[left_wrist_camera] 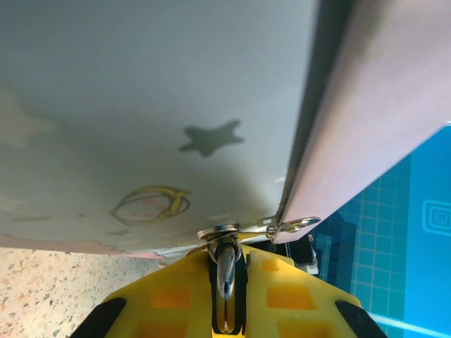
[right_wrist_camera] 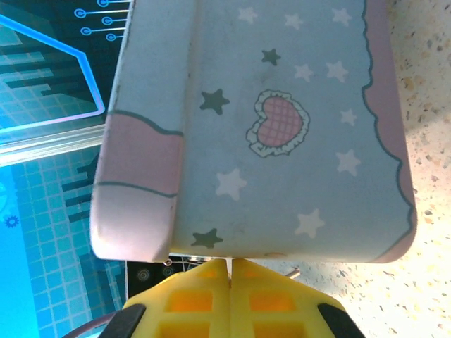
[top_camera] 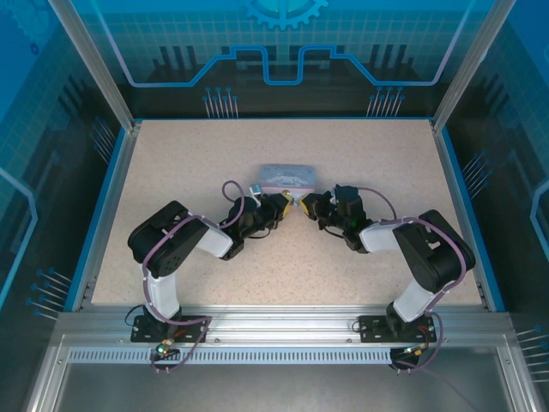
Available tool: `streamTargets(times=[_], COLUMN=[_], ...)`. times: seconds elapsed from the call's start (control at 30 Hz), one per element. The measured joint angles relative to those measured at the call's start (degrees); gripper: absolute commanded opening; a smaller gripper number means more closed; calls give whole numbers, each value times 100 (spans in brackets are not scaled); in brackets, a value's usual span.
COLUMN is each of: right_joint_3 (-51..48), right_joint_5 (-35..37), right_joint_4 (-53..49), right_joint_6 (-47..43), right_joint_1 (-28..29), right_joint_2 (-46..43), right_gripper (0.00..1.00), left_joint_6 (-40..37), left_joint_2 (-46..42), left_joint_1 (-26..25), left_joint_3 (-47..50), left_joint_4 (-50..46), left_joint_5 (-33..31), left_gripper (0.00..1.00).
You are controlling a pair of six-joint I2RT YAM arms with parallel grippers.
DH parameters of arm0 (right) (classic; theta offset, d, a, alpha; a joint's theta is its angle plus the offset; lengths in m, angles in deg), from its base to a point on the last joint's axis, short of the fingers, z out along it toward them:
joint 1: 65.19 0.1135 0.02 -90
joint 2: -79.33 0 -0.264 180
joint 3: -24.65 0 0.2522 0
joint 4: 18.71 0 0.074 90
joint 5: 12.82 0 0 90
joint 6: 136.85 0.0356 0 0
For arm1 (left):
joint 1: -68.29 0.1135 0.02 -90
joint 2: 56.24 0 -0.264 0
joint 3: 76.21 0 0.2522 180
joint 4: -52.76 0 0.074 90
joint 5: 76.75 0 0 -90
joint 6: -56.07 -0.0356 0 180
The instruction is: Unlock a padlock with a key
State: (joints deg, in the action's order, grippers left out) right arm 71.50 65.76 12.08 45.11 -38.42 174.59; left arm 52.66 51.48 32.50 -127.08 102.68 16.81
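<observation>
Your left claw (left_wrist_camera: 227, 262) nipped narrow on thin silvery metal key (left_wrist_camera: 225, 280), long axis along your fingers, tip toward pale blue star-printed tin (right_wrist_camera: 282, 141), right claw (right_wrist_camera: 230, 266) pressed shut, speckled beige table (top_camera: 214, 154), tin midway between its side edges, blue-panelled enclosure (top_camera: 283, 34)

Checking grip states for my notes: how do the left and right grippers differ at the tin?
The left gripper pinches a thin metal piece between its fingers; the right gripper is shut, fingers touching, nothing between. The left points at the tin's seam with metal fittings; the right at its heart-printed side. Both have yellow fingers close to the tin.
</observation>
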Motion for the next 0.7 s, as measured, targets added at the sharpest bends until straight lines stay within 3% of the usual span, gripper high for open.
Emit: streamTargets(times=[0.3, 0.7], right_joint_3=[-153, 42], right_joint_5=[415, 345], right_joint_4=[33, 44], right_joint_6=[-2, -11], right_joint_1=[319, 319], right_joint_2=[-282, 2], right_gripper=[0, 0], left_joint_6=[-146, -151], left_joint_2=[-184, -181], left_joint_1=[-44, -48], left_joint_3=[33, 33], left_joint_4=[-140, -264], left_joint_5=[0, -192], left_gripper=[0, 0])
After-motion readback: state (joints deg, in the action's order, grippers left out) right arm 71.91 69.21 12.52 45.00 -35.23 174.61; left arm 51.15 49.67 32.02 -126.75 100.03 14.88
